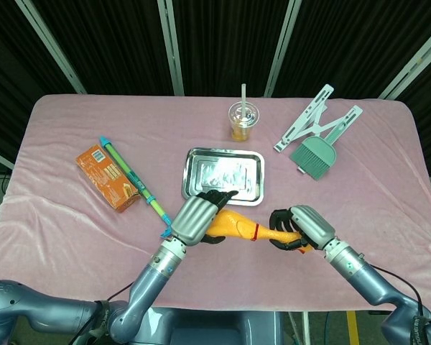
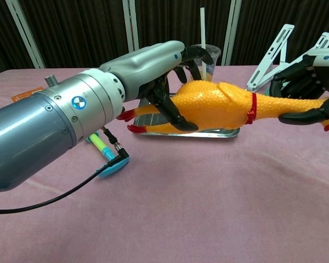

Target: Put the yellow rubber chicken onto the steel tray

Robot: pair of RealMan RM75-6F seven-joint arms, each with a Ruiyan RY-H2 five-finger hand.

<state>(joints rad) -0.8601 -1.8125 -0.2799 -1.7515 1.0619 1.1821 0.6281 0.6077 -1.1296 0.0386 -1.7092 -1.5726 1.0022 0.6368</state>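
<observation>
Chest view: we've got the yellow rubber chicken (image 2: 219, 104) airborne, long axis left-right, just short of the steel tray (image 2: 225, 130). Left hand (image 2: 164, 71) loosely cups the body, fingers apart; right hand (image 2: 307, 82) clamps the neck. Tray lies straight ahead, nearer the left hand.

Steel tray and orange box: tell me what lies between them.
Between the steel tray and orange box lies a green-and-blue pen-like stick on pink cloth, in the head view.
</observation>
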